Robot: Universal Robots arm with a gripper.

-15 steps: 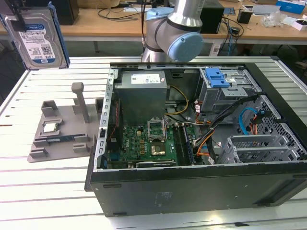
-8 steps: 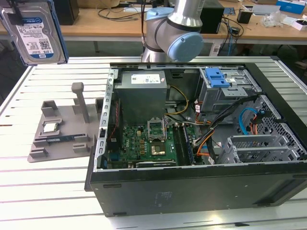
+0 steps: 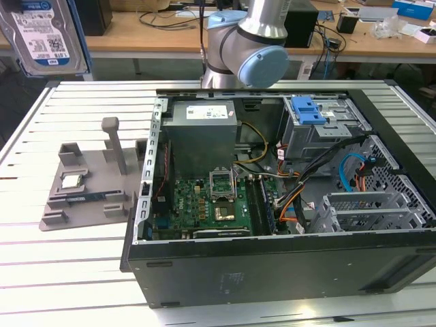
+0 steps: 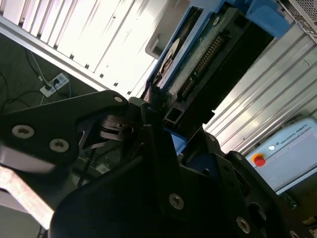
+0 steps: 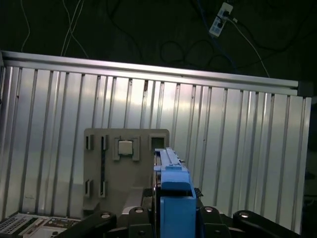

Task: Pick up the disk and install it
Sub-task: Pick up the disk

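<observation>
Blue-bracketed disk [image 5: 167, 157] is clamped edge-on in the gripper [image 5: 174, 210] — held clear above the grey fixture [image 5: 101, 171], so its slots are not fouled.

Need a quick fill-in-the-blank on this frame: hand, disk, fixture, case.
1. The hand is shut on the ____, holding it clear of the table.
2. The bracket framing the disk is ____.
3. The small square chip sits on the ____ fixture.
4. In the exterior view, that fixture lies to the ____ of the open computer case.

Missing words: disk; blue; gray; left
</observation>
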